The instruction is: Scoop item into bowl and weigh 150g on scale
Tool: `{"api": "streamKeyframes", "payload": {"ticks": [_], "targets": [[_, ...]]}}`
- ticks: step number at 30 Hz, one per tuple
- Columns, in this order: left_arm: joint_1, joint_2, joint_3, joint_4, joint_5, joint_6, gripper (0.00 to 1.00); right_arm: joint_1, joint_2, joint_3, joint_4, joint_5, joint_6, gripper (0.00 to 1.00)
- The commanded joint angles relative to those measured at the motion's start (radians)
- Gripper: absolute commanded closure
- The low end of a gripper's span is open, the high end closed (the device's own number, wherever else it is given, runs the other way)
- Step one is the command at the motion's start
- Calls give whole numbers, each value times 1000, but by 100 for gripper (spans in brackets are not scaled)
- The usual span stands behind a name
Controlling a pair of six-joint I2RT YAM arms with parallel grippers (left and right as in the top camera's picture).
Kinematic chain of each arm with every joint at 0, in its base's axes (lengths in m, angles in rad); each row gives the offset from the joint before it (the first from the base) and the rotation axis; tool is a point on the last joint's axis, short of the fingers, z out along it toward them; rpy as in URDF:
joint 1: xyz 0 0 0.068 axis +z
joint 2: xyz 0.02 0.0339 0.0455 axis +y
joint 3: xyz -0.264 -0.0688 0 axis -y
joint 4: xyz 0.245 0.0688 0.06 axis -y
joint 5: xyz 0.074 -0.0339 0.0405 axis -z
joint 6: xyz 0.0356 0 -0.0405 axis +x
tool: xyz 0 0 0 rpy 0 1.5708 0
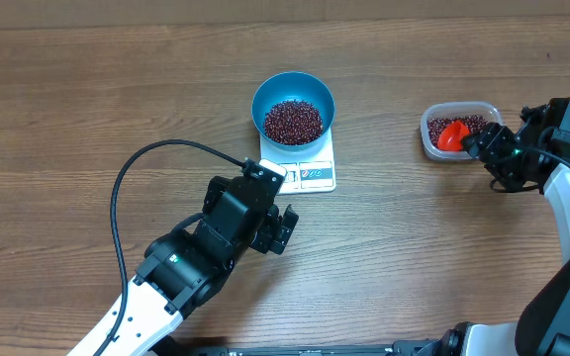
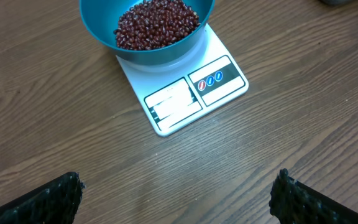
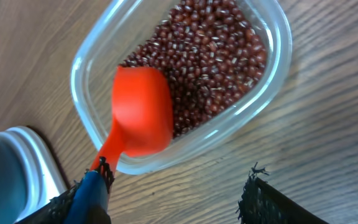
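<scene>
Your right gripper (image 3: 178,169), jaws apart, hovers by the orange scoop (image 3: 140,112) lying in the tub (image 3: 79,74) near the desk's right edge; back off straight, clear of its handle. Left gripper (image 2: 178,180) gapes wide before the bowl (image 1: 265,91) of beans (image 1: 293,120) on the scale (image 1: 317,173).

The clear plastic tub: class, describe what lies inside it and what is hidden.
Inside the clear tub are dark red beans with an orange scoop on top, its handle crossing the rim. Beans under the scoop and the tub's floor are covered.
</scene>
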Motion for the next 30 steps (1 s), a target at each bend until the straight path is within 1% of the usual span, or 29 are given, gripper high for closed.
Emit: {"api": "streamKeyframes", "payload": {"ticks": [1, 20, 30], "targets": [[0, 7, -5, 1, 5, 11, 0, 0, 0, -6, -10, 43, -3, 30], [0, 7, -5, 1, 5, 11, 1, 0, 0, -6, -84, 80, -34, 26], [0, 7, -5, 1, 5, 11, 1, 0, 0, -6, -88, 79, -35, 25]]}}
